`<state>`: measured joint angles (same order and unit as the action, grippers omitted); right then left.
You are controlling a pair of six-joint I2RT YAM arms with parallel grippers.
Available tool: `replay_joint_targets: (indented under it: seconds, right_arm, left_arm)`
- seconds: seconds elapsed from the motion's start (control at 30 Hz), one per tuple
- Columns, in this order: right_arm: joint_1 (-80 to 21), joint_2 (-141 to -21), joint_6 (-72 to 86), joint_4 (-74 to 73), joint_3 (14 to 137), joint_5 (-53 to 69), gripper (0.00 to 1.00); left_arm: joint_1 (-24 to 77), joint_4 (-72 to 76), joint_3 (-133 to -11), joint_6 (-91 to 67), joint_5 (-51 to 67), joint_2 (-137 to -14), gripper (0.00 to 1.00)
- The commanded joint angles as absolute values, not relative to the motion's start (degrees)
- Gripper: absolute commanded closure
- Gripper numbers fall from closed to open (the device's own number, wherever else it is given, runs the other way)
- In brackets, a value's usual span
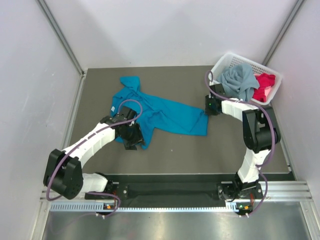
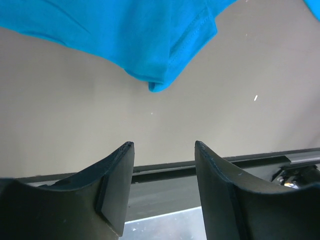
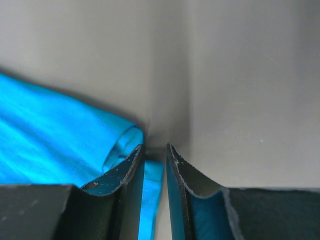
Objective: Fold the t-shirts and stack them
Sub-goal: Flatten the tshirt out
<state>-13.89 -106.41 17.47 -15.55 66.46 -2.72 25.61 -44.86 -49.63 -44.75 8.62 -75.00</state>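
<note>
The bright teal-blue t-shirt [image 1: 165, 112] lies spread and crumpled across the middle of the table. My left gripper [image 1: 131, 144] hovers at its near left corner, open and empty [image 2: 164, 145], and a hanging tip of the shirt [image 2: 157, 85] lies just ahead of the fingertips. At the shirt's right edge my right gripper [image 1: 206, 106] has its jaws narrowed around the teal hem [image 3: 152, 175], with a thin gap still showing beside the cloth [image 3: 155, 147]. The grey-blue t-shirt [image 1: 240, 82] and the red-pink t-shirt [image 1: 264, 86] lie bunched in the basket.
The white lattice basket [image 1: 220, 64] stands at the back right corner, close behind my right arm. Grey walls close in the table on three sides. A black rail [image 2: 240, 162] and a metal strip run along the near edge.
</note>
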Motion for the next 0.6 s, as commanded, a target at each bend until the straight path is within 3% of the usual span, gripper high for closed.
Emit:
replay_joint_targets:
  seconds: [0.0,0.57]
  right_arm:
    - [-12.7,-108.2,16.5,-14.2,67.9,-0.9,0.75]
    - [-12.6,-104.8,17.7,-14.2,63.7,2.1,0.73]
  left_arm:
    - [25.8,-45.4,-48.8,-47.2,10.4,-73.0,0.43]
    - [25.8,-44.3,-48.6,-50.3,9.7,-72.7,0.42]
